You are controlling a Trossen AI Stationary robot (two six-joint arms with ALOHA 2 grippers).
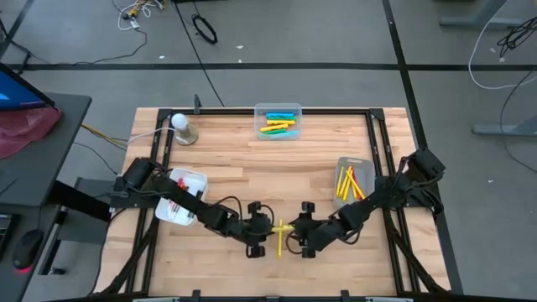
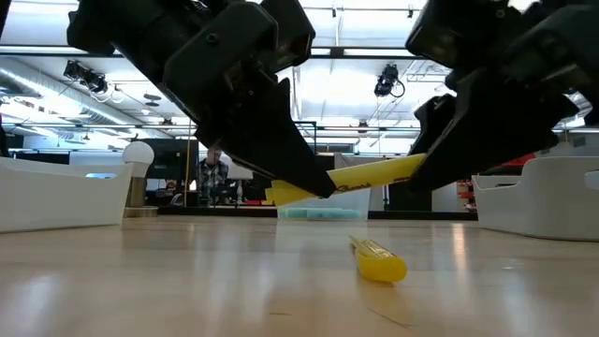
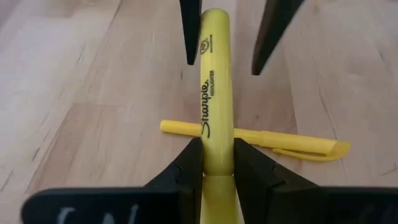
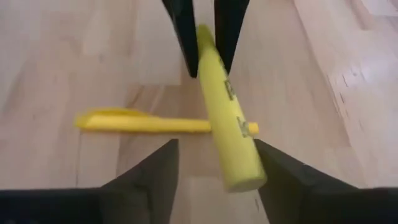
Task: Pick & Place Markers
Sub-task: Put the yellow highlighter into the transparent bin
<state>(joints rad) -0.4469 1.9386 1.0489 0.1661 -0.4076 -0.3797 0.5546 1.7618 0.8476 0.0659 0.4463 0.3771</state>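
Note:
A chunky yellow highlighter (image 3: 216, 93) hangs above the table near its front middle, with my left gripper (image 3: 217, 162) shut on it. My right gripper (image 4: 214, 144) is open. Its fingers stand on either side of the highlighter's free end (image 4: 241, 171); whether one of them touches it, I cannot tell. In the high view the two grippers meet around the highlighter (image 1: 284, 226). Below it a slim yellow marker (image 3: 280, 142) lies flat on the wood, crosswise to the highlighter. My left gripper pinches the highlighter's barrel (image 3: 217, 146) between its two fingers, near one end; a short stub (image 2: 281, 194) sticks out behind them. The fingers slant down from the table's left, and the highlighter runs on to the right from them. It is lifted clear, nearly level.
A clear bin (image 1: 278, 120) with blue, green and yellow markers stands at the far middle. On the right is a grey tray (image 1: 353, 179) with slim yellow and red markers. A white tray (image 1: 183, 195) lies under the left arm. A white-topped object (image 1: 182, 126) stands far left.

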